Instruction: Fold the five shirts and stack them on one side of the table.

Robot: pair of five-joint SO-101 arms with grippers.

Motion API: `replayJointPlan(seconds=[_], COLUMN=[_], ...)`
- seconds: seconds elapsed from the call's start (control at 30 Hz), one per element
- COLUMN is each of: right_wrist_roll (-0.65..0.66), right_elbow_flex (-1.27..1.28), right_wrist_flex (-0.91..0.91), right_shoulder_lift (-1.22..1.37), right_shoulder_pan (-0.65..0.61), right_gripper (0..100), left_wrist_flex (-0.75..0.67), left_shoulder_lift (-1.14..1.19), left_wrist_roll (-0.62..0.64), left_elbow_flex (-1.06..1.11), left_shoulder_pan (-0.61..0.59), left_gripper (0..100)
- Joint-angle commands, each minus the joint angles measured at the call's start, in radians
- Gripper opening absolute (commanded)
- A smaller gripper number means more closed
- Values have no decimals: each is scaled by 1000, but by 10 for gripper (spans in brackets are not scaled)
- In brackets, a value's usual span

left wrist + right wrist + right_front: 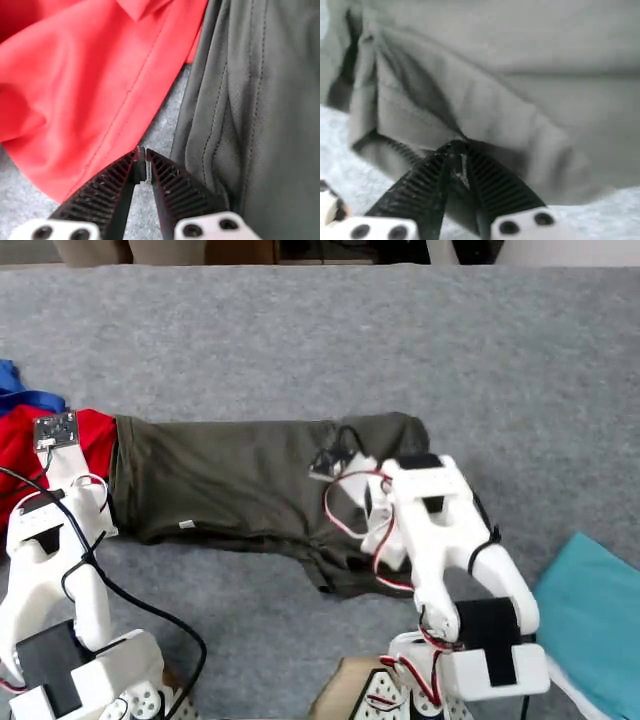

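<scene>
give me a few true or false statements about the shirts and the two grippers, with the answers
1. The red shirt lies on the left arm's side of the olive shirt. True.
2. The left gripper is wide open. False: it is shut, over the strip of grey table between the red and olive shirts.
3. The teal shirt lies on top of the olive shirt. False: it lies apart from it, near the right arm's base.
4. The right gripper is shut on a fold of the olive shirt. True.
</scene>
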Motion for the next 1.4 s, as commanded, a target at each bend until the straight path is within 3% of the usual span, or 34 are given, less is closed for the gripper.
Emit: replayJointPlan(seconds=[0.0,0.2,0.53,0.8,0.93,1.03,1.17,1.37], right_wrist_roll=[-12,-69,29,43,5,3,3,9], right_elbow_flex=[110,242,-104,-286,-492,-656,-866,-1159], right_wrist_flex=[-6,-14,149,-95,-104,-98,-91,20], right_shoulder_lift=[-105,-289,-329,47,297,472,631,763], right_shoulder_pan=[-87,-202,-5,137,182,223,274,289], right_gripper=[5,5,5,5,5,5,5,5], left_wrist_flex=[-17,-17,-17,12,230,318,241,169], left_shoulder_lift=[-21,-21,-21,-36,-94,-108,-27,243], left_wrist_roll=[6,6,6,31,69,94,103,103], left_elbow_flex=[-5,-5,-6,-46,-236,-318,-275,-310], left_shoulder_pan=[18,18,18,31,58,153,270,272], left_gripper=[19,19,19,19,19,19,19,19])
